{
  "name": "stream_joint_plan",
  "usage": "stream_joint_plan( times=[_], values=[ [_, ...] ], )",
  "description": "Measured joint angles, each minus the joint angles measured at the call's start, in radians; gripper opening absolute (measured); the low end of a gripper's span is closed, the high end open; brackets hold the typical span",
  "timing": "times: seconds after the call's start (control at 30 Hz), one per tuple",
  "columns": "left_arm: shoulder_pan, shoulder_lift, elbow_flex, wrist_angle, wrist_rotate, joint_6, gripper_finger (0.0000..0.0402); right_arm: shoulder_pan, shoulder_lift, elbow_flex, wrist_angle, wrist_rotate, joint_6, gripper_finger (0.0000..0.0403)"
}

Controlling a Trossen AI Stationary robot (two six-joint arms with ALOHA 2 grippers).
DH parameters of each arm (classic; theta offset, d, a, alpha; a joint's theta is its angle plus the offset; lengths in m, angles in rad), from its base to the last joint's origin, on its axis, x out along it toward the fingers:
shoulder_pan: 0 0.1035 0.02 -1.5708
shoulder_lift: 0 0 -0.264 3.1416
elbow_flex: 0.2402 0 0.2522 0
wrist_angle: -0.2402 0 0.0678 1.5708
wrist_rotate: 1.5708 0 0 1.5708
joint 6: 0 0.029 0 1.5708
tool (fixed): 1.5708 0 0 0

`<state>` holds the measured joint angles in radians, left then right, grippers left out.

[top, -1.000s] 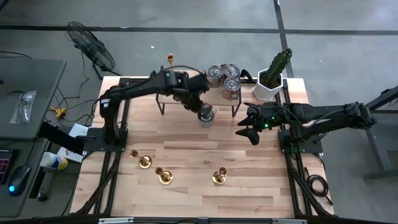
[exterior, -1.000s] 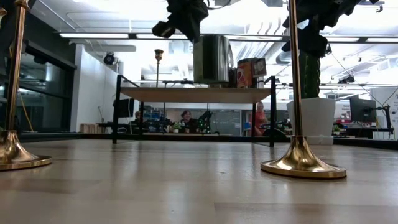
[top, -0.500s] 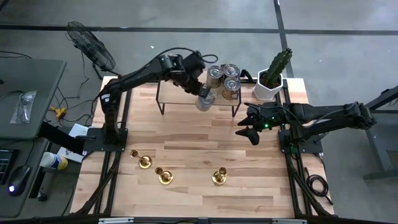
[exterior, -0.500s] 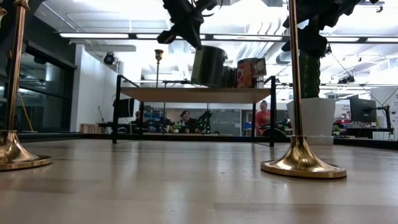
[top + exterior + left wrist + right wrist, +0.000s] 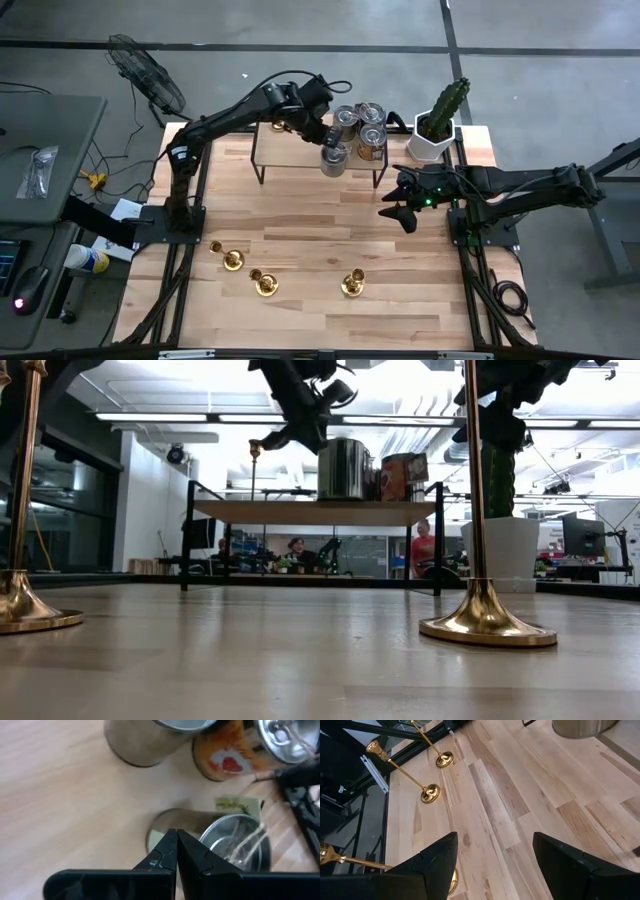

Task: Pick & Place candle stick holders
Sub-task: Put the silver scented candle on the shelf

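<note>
Carried higher and farther back over the last second, the silver-lidded cylindrical tin can point(image 5: 333, 160) is now at the front edge of the small wooden-topped shelf on thin black metal legs point(image 5: 290, 148), beside three similar cans point(image 5: 362, 128).

From above, the left gripper point(image 5: 322, 133) reaches over that shelf by the moved can; its grip cannot be made out here. The right gripper point(image 5: 398, 212) waits right of the shelf, above bare plank tabletop point(image 5: 300, 300). Three shiny brass candle stick holders point(image 5: 263, 281) with round flared bases stand in a loose row well in front of the shelf; a fourth point(image 5: 272, 95) stands on the shelf's left end. A white pot with a green cactus point(image 5: 438, 128) stands right of the shelf.

At table height, the smooth metal can point(image 5: 344, 468) shows at the shelf top point(image 5: 315, 511) with the dark left arm above it. Two brass stems point(image 5: 480, 510) rise out of frame, their cups cut off. People beyond the shelf are small and indistinct.

From the left wrist, the left gripper's fingers point(image 5: 172, 855) are close together, over the can's ribbed lid point(image 5: 235, 842); neighbouring cans are cropped.

From the right wrist, the right gripper's dark fingers point(image 5: 435, 862) stand wide apart, nothing between them, with slender brass holders point(image 5: 407, 772) beyond, one partly cut off.
</note>
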<state>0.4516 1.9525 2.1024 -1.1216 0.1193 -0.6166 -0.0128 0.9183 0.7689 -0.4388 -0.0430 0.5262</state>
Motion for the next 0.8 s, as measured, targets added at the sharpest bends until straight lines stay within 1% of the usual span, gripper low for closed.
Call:
stream_joint_plan(
  times=[0.23, 0.33, 0.43, 0.5, 0.8],
  values=[
    [0.000, 0.019, 0.001, 0.035, -0.015, 0.008, 0.0000, 0.000, 0.000, 0.000, 0.001, 0.007, 0.001, 0.0252],
    [0.008, 0.019, 0.001, 0.033, -0.032, 0.012, 0.0000, 0.000, 0.000, 0.000, 0.005, 0.027, 0.002, 0.0252],
    [0.020, 0.019, 0.001, 0.027, -0.025, 0.028, 0.0000, 0.000, 0.022, 0.001, 0.074, 0.076, -0.038, 0.0252],
    [0.022, 0.019, 0.001, 0.026, -0.025, 0.031, 0.0000, 0.000, 0.041, 0.001, 0.095, 0.090, -0.063, 0.0252],
    [-0.003, 0.014, 0.001, -0.027, 0.002, 0.081, 0.0000, 0.000, 0.075, 0.000, 0.098, 0.060, -0.033, 0.0252]
  ],
)
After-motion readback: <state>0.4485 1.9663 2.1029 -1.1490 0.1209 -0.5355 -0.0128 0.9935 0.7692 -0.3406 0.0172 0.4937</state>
